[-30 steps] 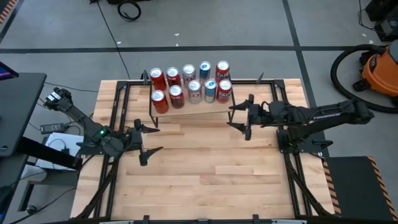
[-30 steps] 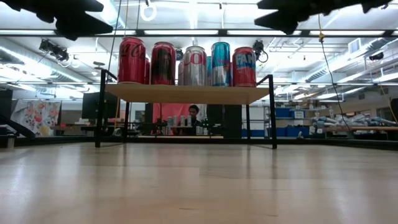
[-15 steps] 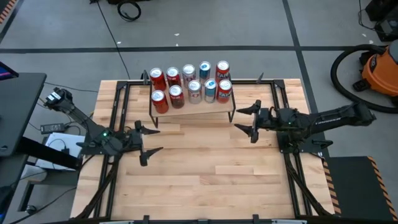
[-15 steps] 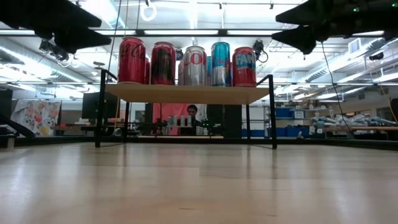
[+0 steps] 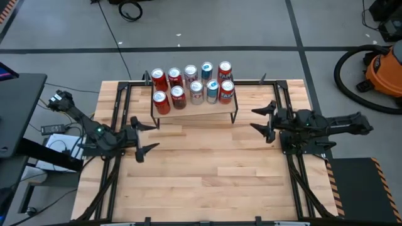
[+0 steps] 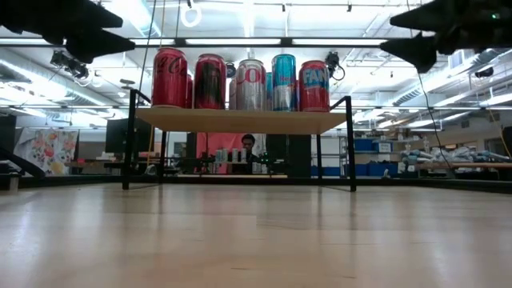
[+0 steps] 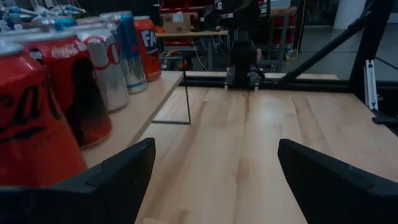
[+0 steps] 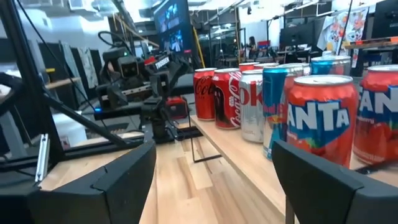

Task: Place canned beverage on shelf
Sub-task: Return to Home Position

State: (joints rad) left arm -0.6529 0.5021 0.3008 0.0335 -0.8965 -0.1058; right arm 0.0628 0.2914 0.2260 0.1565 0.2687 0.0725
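Ten cans are standing on the far shelf, and the left gripper and right gripper (both spread, empty) are hovering clear of it, so this looks like the homing step, needing only the arms tucked back.

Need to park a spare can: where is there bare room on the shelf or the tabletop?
The shelf is crowded: ten cans in two rows, only a thin front strip bare. The tabletop is free in front of the shelf, between the open left gripper and the open right gripper, and on toward the near edge.
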